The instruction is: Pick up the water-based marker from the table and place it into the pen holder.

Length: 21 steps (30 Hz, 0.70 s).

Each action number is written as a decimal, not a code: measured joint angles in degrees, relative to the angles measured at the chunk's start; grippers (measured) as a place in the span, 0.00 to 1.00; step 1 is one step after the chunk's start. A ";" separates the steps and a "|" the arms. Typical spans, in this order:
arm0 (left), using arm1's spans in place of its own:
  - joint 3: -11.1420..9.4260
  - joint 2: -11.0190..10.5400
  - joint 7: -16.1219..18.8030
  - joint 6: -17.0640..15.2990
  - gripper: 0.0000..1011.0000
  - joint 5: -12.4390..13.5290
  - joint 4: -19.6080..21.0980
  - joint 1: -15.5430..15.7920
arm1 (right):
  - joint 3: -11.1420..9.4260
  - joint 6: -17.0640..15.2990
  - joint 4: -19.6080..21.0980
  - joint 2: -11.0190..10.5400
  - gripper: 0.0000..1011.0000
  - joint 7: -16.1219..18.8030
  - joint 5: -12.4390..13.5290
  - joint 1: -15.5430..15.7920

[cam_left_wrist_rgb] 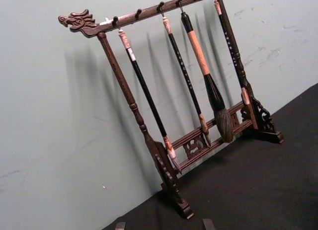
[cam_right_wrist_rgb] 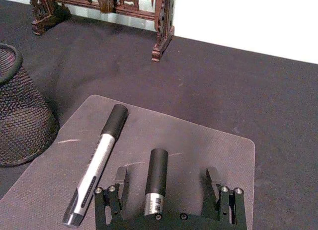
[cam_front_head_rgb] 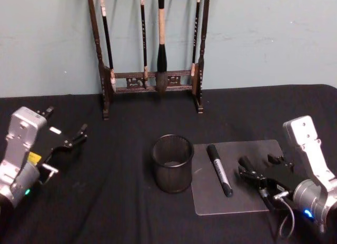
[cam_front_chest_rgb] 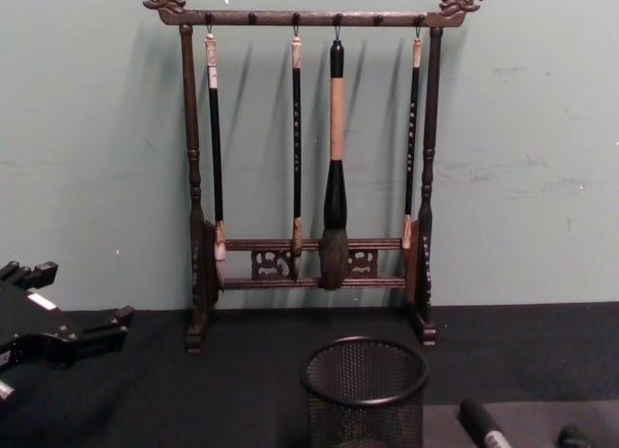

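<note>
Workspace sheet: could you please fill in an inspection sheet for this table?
Surface: black cloth, grey mat.
Job's things: long marker and short marker flat on mat; cup upright left of mat, empty.
Clutter: brush rack at back.
Grippers: left gripper open, at table's left; right gripper open, astride short marker.
Cables: one loops behind right gripper.
Surroundings: pale wall.

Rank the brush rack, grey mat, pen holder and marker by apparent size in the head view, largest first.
1. brush rack, even with its top cropped
2. grey mat
3. pen holder
4. marker, slimmest of all
</note>
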<state>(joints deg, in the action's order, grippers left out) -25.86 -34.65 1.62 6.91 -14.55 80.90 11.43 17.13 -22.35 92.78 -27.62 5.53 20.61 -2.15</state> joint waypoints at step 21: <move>0.00 0.00 0.00 0.00 0.99 0.00 0.00 0.00 | -0.96 -0.50 -3.72 2.76 0.99 3.30 -3.80 -1.55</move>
<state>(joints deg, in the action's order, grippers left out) -25.86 -34.65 1.62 6.91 -14.55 80.90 11.43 16.17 -22.84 89.06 -24.86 8.83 16.82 -3.70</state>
